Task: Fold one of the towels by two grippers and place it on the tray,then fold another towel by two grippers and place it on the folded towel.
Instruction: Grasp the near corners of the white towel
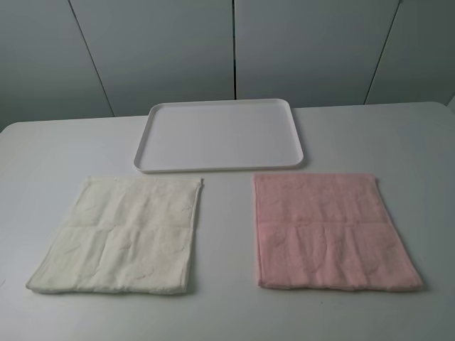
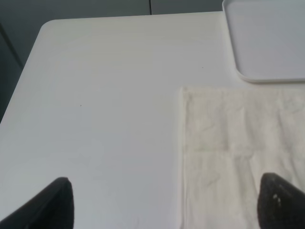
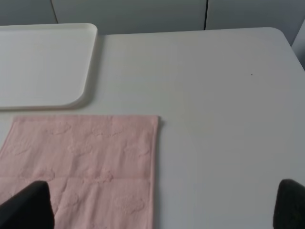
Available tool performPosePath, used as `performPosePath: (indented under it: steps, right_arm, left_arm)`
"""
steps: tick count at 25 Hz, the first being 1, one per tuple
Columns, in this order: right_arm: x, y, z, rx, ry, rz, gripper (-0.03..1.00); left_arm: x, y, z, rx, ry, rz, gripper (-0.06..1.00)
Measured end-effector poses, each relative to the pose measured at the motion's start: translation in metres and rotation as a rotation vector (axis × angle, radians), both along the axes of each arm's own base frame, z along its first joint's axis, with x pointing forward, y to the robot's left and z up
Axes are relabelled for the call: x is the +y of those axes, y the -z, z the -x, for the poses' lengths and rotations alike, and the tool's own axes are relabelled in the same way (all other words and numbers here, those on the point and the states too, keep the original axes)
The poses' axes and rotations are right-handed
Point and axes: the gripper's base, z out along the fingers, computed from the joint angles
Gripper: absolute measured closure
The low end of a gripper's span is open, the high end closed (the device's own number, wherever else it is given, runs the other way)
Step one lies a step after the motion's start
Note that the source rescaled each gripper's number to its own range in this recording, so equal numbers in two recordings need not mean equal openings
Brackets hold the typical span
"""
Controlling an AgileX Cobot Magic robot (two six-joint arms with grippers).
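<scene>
- White matte worktop [image 1: 227, 316]: carries everything listed.
- White rectangular plastic tray with rounded corners [image 1: 220, 169]: far middle of the worktop, and we find nothing on it.
- Pink terry towel [image 1: 330, 231]: spread flat at near right, just short of the tray.
- Cream terry towel [image 1: 121, 238]: spread flat at near left, apart from the pink one.
- Left gripper [image 2: 169, 205] and right gripper [image 3: 159, 205]: black fingers spread wide, grasping nothing.
- Progress: we judge no step done. Both folds and both placements remain.
</scene>
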Motion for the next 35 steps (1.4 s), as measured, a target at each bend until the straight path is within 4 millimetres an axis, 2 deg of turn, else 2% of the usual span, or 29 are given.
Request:
performPosePath:
  steps: [35]
  right_arm:
    - [0.0002,0.0000,0.0000,0.000,-0.001,-0.002,-0.03]
  left_arm:
    - [0.0000,0.0000,0.0000,0.000,0.000,0.000,-0.06]
